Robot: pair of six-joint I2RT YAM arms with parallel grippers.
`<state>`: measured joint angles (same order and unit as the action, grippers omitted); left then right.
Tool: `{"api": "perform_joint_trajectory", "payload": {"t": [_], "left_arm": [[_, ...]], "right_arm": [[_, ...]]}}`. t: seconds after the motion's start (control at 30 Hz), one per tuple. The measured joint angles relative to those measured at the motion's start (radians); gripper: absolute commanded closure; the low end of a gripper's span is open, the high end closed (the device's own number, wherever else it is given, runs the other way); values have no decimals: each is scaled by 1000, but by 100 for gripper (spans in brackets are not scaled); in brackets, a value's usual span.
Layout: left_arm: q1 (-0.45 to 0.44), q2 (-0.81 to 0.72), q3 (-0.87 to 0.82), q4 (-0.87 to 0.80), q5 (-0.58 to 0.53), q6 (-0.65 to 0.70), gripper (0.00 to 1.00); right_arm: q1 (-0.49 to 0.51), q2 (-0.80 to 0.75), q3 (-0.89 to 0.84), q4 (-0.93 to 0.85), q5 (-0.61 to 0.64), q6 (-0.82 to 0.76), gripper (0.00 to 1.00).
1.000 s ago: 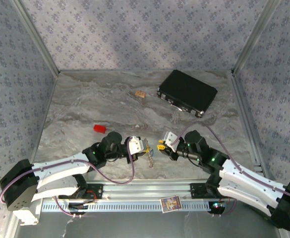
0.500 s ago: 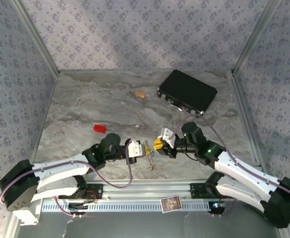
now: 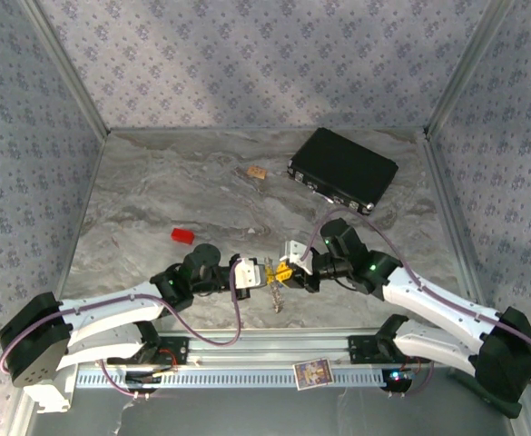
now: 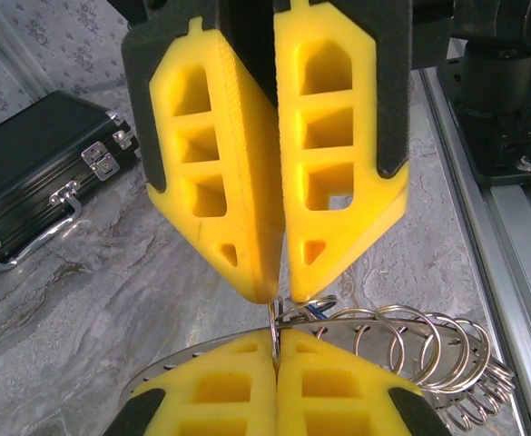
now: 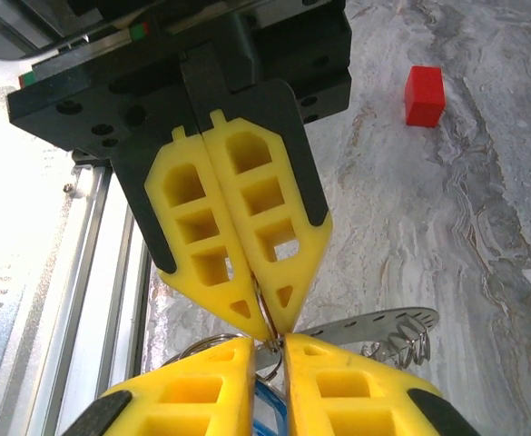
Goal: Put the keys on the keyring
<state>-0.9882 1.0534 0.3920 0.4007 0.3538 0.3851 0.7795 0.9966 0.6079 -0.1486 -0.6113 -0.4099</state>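
My left pincer (image 4: 277, 341) is closed tight, its two yellow pads (image 4: 247, 352) pressed flat together, and at their tips a thin wire loop of the keyring (image 5: 385, 322) is nipped between them. The rest of the keyring hangs off that loop: a flat silvery toothed band with a bunch of small wire rings clustered at one end. It dangles over the marbled table (image 3: 156, 200), and I cannot tell whether its lower end touches the surface. All of this sits on the near side of the black case (image 3: 342, 170), well apart from it and a little to its left, close to the metal rail (image 3: 274, 341) at the table's near edge. My right pincer (image 3: 283, 272) faces the left one tip to tip, touching or almost touching it at the same wire loop. Its pads stand a narrow slit apart. The loop and a blue piece (image 5: 265, 411) lie in that slit, but I cannot tell whether the pads pinch either one or merely flank them. The blue piece is too hidden for me to name. A red block (image 3: 182, 236) lies to the left of the case and nearer than it, well apart from both pincers and from the keyring.
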Motion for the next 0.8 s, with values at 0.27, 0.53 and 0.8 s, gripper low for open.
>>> {"api": "perform_joint_trajectory", "payload": {"t": [0.27, 0.53, 0.8], "left_arm": [[0, 0, 0, 0, 10, 0, 100], [6, 1, -5, -6, 12, -6, 100], [5, 0, -2, -16, -27, -42, 72]], "right_arm": [[8, 21, 7, 1, -5, -18, 85], [11, 62, 29, -9, -6, -47, 100], [20, 65, 68, -85, 25, -85, 100]]}}
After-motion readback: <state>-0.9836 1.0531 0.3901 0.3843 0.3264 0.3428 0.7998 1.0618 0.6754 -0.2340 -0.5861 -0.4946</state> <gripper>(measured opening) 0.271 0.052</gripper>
